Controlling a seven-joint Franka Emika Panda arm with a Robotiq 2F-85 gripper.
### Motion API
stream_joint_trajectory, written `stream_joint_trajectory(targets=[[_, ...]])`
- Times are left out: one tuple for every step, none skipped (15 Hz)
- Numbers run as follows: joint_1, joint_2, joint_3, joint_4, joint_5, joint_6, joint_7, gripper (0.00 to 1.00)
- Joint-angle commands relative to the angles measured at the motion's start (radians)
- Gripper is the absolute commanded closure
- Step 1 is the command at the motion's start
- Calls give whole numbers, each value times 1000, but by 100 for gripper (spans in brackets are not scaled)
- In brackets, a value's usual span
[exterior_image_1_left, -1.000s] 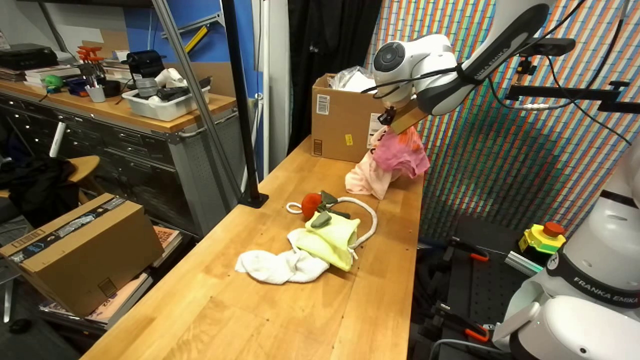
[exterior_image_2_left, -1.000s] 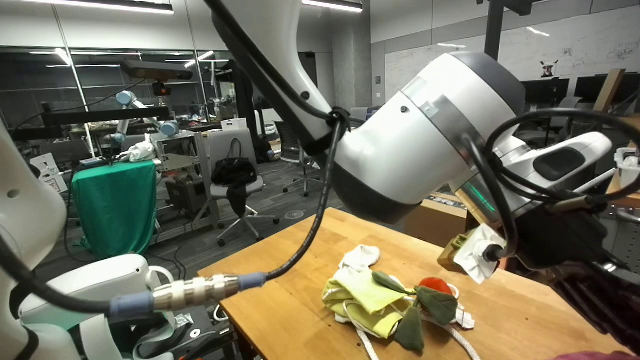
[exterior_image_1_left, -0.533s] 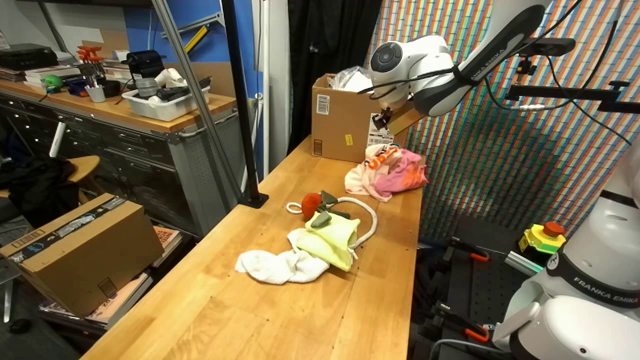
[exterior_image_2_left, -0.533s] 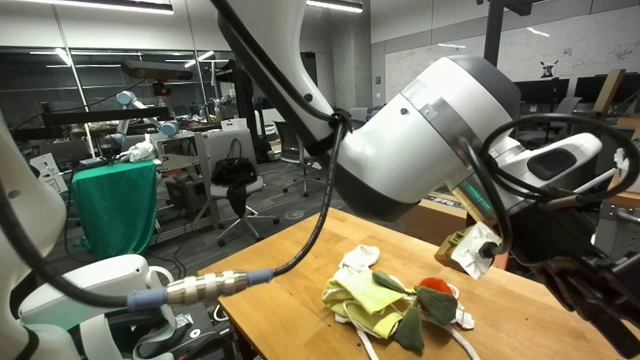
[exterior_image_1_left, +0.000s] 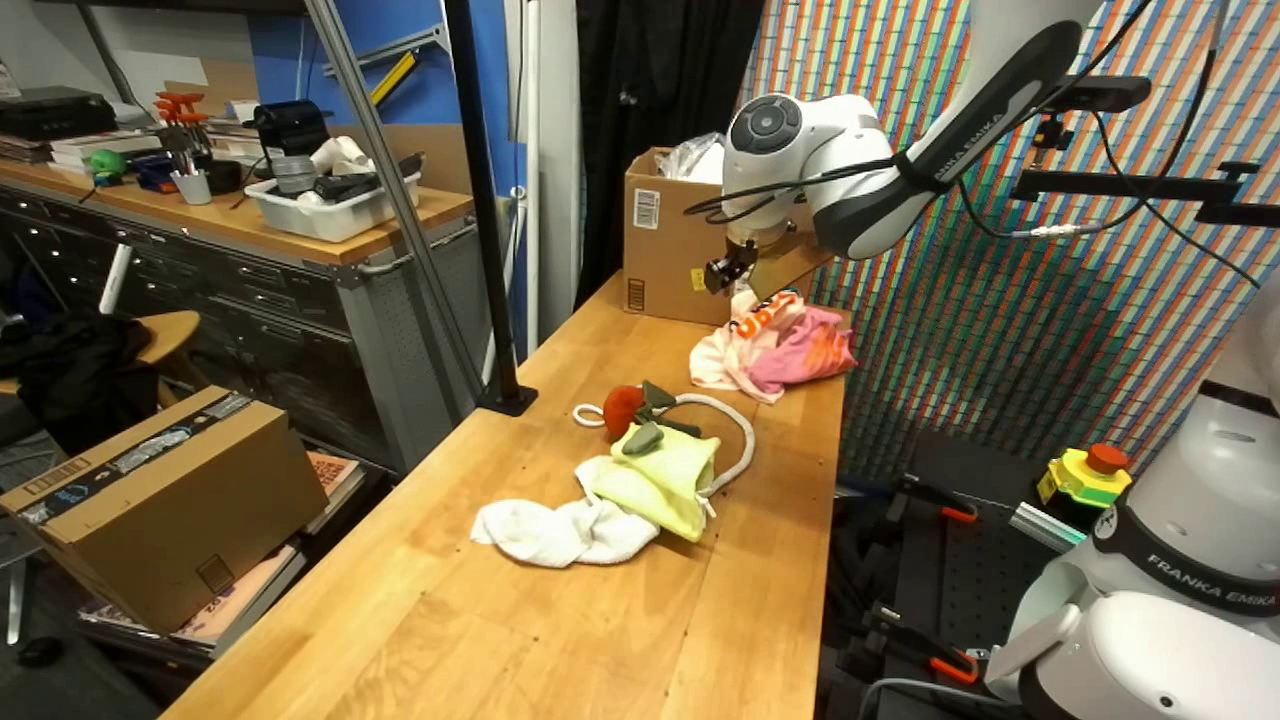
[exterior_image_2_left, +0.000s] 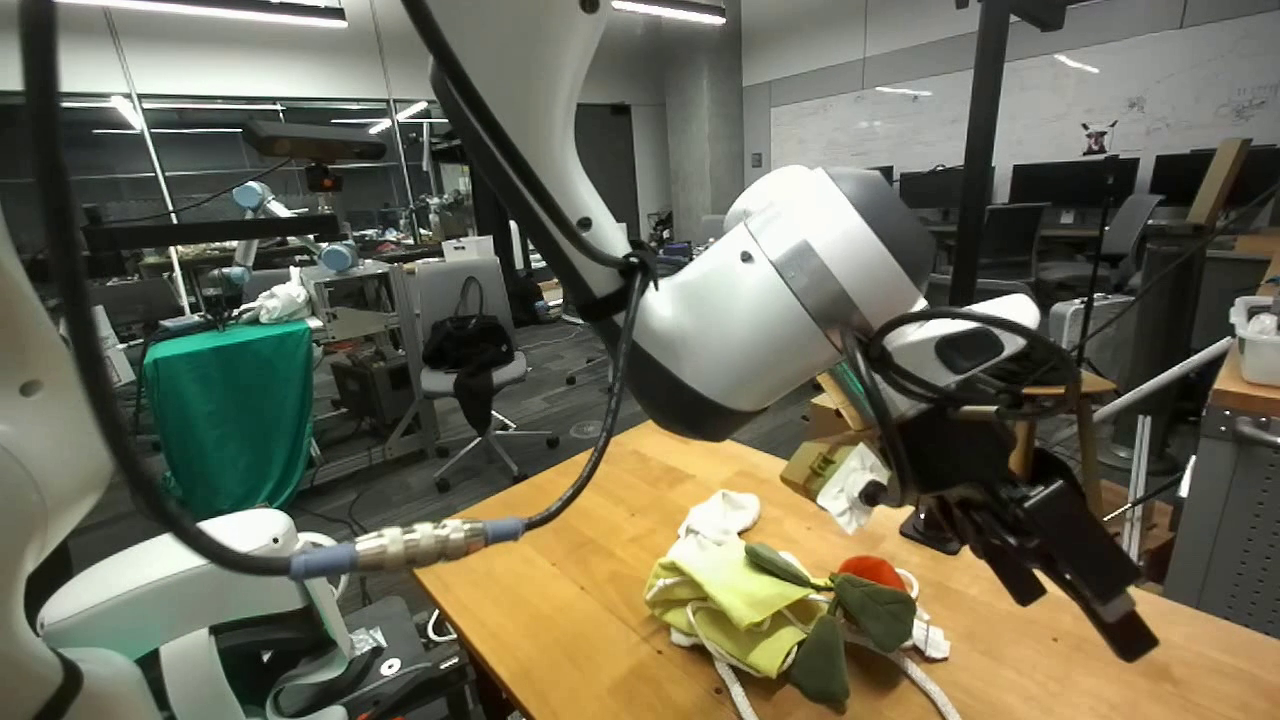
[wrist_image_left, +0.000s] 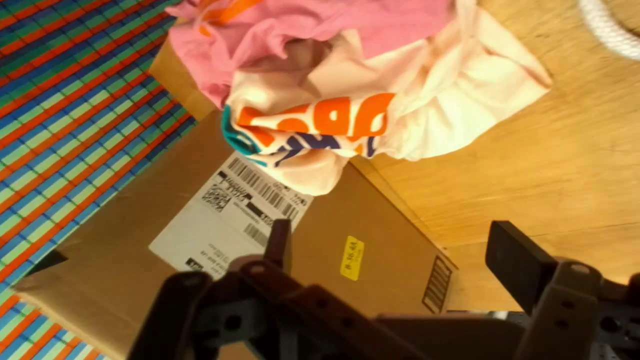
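The black two-finger claw (wrist_image_left: 392, 242) is positioned above the light-brown wooden counter (exterior_image_1_left: 600, 640), jaws spread wide apart. The crumpled pink-and-cream printed fabric (wrist_image_left: 360, 90) lies on the counter, near the claw and beside the brown cardboard box (exterior_image_1_left: 665, 250).

Grey floor (exterior_image_2_left: 545, 402), whiteboard (exterior_image_2_left: 860, 130), ceiling light (exterior_image_2_left: 668, 11)

arm (exterior_image_2_left: 700, 320): extended, sloping down | gripper (wrist_image_left: 400, 250): jaws wide apart, tilted downward
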Motion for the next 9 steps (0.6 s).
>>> stream_joint_trajectory(targets=[[-18, 53, -1, -4, 135, 164, -85, 0], [-26, 79, -3, -7, 191, 218, -120, 0], [-52, 104, 12, -5, 236, 255, -151, 0], [-66, 125, 15, -1, 283, 277, -186, 0], [-81, 146, 19, 4, 326, 295, -219, 0], [-95, 166, 24, 10, 361, 306, -244, 0], [-108, 185, 25, 21, 390, 307, -265, 0], [-121, 199, 29, 29, 418, 303, -285, 0], [-130, 213, 27, 41, 434, 297, -293, 0]])
